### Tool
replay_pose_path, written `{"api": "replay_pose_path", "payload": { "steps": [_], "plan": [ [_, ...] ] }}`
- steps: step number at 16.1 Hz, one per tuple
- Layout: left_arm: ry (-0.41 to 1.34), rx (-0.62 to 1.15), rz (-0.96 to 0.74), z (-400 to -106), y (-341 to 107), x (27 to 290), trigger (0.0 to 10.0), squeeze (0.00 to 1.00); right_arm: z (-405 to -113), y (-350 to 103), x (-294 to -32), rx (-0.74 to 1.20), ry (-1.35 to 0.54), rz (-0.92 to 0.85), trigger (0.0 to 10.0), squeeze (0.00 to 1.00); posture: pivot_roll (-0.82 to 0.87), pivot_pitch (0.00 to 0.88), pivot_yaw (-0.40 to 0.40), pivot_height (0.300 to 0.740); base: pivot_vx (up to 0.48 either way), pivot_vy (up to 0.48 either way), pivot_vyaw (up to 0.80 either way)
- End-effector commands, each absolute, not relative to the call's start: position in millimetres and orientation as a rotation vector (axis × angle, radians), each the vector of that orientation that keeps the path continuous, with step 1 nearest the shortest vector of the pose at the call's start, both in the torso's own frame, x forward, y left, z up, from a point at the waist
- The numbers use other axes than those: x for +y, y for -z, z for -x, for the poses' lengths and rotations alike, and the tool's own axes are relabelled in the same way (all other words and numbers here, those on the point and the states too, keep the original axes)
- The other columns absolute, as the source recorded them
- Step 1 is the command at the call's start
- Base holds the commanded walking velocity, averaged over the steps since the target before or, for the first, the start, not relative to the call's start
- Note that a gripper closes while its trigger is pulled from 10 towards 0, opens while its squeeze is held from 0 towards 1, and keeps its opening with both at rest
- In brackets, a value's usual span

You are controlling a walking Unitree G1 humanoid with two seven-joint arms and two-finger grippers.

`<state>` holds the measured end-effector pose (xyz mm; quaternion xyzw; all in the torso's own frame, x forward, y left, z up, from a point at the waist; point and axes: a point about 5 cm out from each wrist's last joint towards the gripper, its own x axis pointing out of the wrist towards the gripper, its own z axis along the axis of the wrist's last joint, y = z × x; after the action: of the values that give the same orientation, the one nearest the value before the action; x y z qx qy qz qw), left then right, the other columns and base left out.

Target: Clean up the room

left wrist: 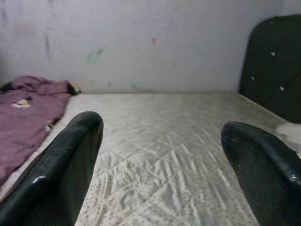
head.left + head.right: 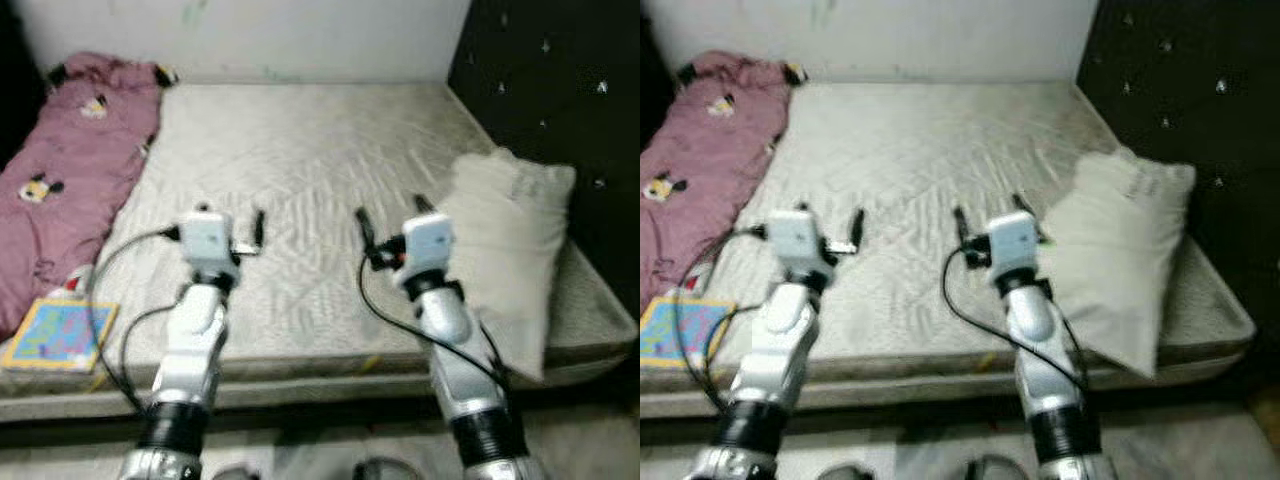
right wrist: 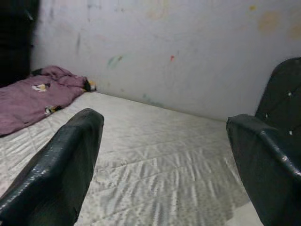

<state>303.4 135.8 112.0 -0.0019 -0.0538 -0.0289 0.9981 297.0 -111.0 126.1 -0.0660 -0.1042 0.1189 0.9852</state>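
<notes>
Tools first: the right tool [image 2: 392,226] hovers over the near part of the mattress [image 2: 300,170] with fingers spread wide and nothing held, and the left tool [image 1: 164,165] is likewise wide open and empty. The pillow [image 2: 510,250] lies just right of the right tool, its long axis running near to far, so the right arm is likely nearer. The pink blanket [image 2: 70,170] and a colourful book [image 2: 60,335] lie at the bed's left edge, nearer the left arm.
</notes>
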Motion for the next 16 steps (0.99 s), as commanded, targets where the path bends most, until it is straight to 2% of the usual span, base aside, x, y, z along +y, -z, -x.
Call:
{"api": "replay_pose_path", "payload": {
  "steps": [1, 8, 16],
  "plan": [
    [0.073, -0.123, 0.006, -304.8, -116.0, 128.3, 10.0, 0.0, -298.6, -129.3, -117.5, -0.223, -0.223, 0.149, 10.0, 0.0, -0.06, 0.0, 0.018, 0.74, 0.0, -0.352, 0.0],
    [0.096, -0.158, 0.016, -301.6, -118.6, 129.1, 10.0, 0.0, -298.7, -128.9, -117.0, -0.224, -0.23, 0.158, 10.0, 0.0, -0.06, 0.0, 0.015, 0.74, 0.0, 0.0, 0.0],
    [0.107, -0.165, 0.018, -300.9, -119.0, 129.5, 10.0, 0.0, -299.3, -128.9, -116.0, -0.228, -0.236, 0.162, 10.0, 0.0, -0.05, 0.0, 0.016, 0.74, 0.303, 0.0, 0.0]
  ]
}}
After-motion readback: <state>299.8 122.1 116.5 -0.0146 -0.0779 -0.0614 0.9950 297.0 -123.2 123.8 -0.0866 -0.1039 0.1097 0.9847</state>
